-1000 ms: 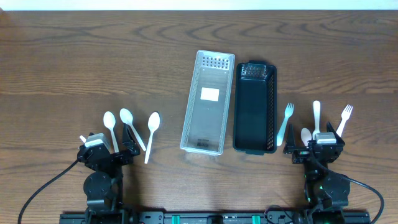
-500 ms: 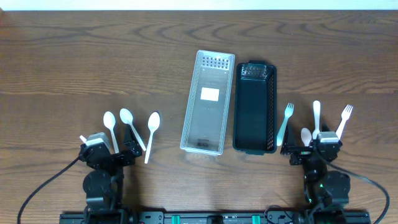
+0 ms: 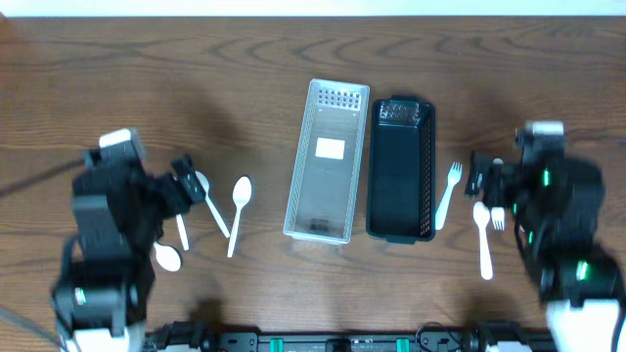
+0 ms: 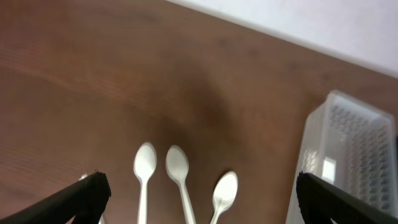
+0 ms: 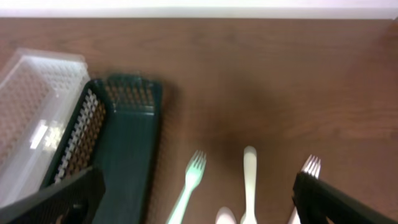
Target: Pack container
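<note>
Wide bare bench [image 3: 196, 78] beyond everything, clear basket [image 3: 323, 200] and dark basket [image 3: 399, 186] side by side mid-bench, narrow gap between, open lane between clear basket and nearest spoon [image 3: 239, 205], narrow strip between dark basket and fork [image 3: 447, 196]

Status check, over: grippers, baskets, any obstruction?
Left gripper open, empty, over white plastic spoons. Right gripper open, empty, near white plastic fork. Clear plastic basket and dark green mesh basket both empty. No obstruction seen.

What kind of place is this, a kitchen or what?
Probably a robot test bench, not a kitchen: a wood-grain table, plastic spoons and forks laid out, a clear bin and a dark bin side by side.
</note>
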